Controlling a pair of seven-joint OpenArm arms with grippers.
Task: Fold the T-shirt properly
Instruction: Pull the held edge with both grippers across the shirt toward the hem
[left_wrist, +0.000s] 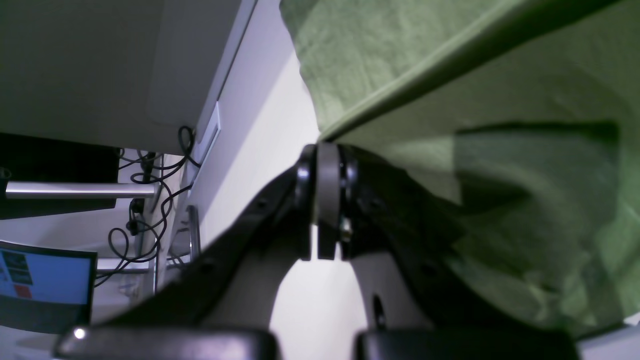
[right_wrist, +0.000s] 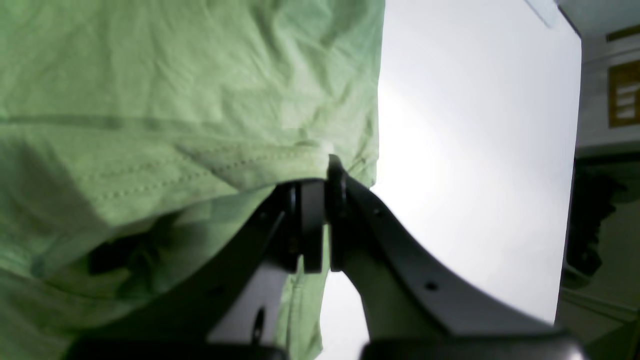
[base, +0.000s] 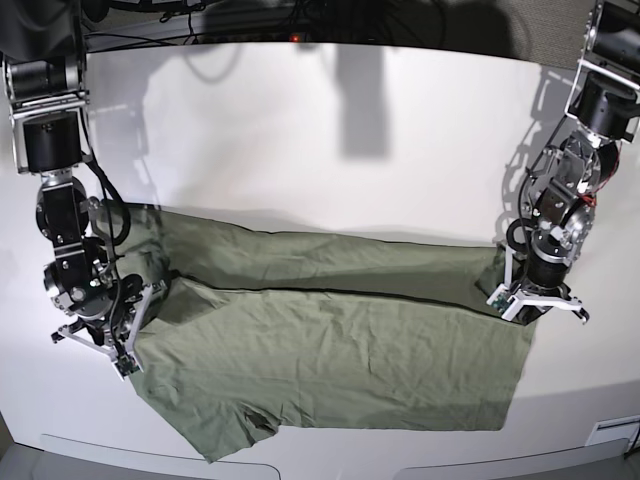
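The T-shirt (base: 330, 350) lies spread across the front half of the white tabletop (base: 330, 130), olive green, w/ a long fold line running side to side through its upper part and the lower layer wrinkled. Its two ends are lifted a little at the arms. In the base view the left end effector (base: 527, 300) is at the right edge of the cloth, jaws fully closed on the fabric edge; wrist view shows a hem pinched between the pads. The right end effector (base: 125, 345) is at the opposite edge, also closed tight on the T-shirt, near a stitched hem.
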